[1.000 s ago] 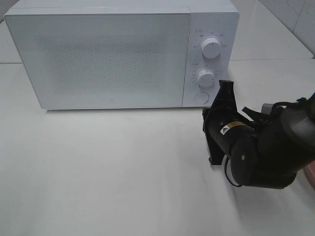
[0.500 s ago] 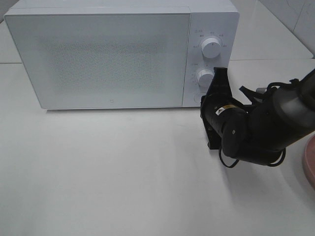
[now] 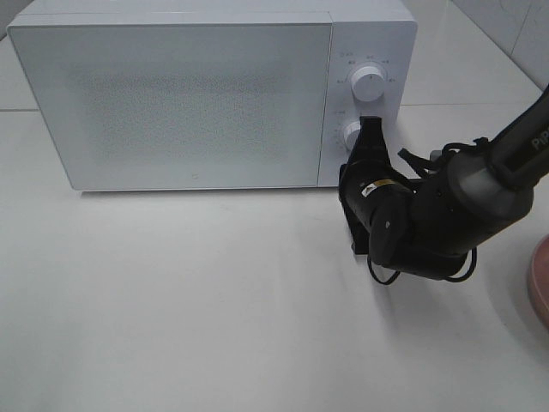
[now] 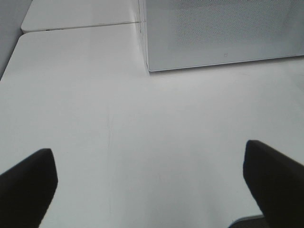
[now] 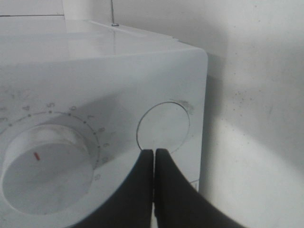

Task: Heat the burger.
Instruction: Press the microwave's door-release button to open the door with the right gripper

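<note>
Step in hand: we judge it to be pressing the round button (image 5: 163, 127) at the lower right of the microwave (image 3: 197, 103), to pop its shut door.
Right gripper (image 5: 154, 152): fingers pinched together on nothing, with the tips at the button's lower edge.
Left gripper (image 4: 152, 183): fingers spread wide and holding nothing, over the table near the microwave's left corner.
Doing it well: we would centre the tips on the button, clear of the dial (image 5: 45, 164) beside it, and push straight in.
Burger: it shows in none of our views, so we cannot tell its place, heading or long axis.
Pink plate (image 3: 539, 279): only its rim shows, at the right edge.
</note>
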`<state>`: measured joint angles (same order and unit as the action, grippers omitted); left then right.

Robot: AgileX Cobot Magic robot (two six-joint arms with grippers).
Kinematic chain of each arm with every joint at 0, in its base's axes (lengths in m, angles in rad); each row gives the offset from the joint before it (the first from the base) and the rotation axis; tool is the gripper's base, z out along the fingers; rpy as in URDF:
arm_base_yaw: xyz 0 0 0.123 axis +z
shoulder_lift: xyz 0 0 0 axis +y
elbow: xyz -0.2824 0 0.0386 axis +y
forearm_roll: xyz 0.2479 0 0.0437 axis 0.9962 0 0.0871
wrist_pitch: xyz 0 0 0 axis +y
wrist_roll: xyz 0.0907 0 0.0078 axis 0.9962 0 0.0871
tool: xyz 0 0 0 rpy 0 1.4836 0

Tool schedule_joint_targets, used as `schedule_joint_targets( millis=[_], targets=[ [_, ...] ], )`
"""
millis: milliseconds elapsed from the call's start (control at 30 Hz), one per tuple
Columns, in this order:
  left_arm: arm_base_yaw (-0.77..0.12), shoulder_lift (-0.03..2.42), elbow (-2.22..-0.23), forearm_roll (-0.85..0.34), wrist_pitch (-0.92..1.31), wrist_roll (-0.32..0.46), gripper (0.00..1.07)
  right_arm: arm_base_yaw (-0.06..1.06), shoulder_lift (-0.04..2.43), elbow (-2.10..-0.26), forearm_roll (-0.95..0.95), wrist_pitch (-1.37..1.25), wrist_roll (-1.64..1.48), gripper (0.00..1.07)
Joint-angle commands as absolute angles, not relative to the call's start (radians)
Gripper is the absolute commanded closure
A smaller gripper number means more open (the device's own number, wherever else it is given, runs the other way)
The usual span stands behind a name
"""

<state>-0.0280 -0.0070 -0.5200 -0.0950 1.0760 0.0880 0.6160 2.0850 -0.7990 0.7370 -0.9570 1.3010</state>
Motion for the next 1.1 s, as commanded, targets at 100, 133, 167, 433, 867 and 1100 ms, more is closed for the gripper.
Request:
schedule_joint_targets(
  millis=[100,133,167,433,867,1100],
  targets=[
    [-0.034,-0.021,-0.517,-0.099,1.068,0.086,0.07,0.587,2.085,-0.808,0.735,-0.967,1.261,1.07],
    [-0.034,-0.021,-0.517,-0.099,1.068,0.086,0.07,0.582,2.085,-0.810,0.722,-0.963,1.260,1.07],
    [-0.034,-0.021,-0.517,-0.099,1.068,0.086,0.07,0.578,2.085,-0.812,0.720,-0.950,1.256,1.07],
    [-0.034,-0.021,-0.517,-0.099,1.068,0.086,0.07,0.572,2.113,-0.827,0.710,-0.937,1.271,1.07],
    [-0.034,-0.021,-0.517,-0.099,1.068,0.086,0.07,0.570,2.152,-0.867,0.698,-0.926,1.272,1.07],
    [-0.034,-0.021,-0.517,-0.099,1.068,0.086,0.07,0.559,2.154,-0.883,0.720,-0.943,1.250,1.07]
  ],
)
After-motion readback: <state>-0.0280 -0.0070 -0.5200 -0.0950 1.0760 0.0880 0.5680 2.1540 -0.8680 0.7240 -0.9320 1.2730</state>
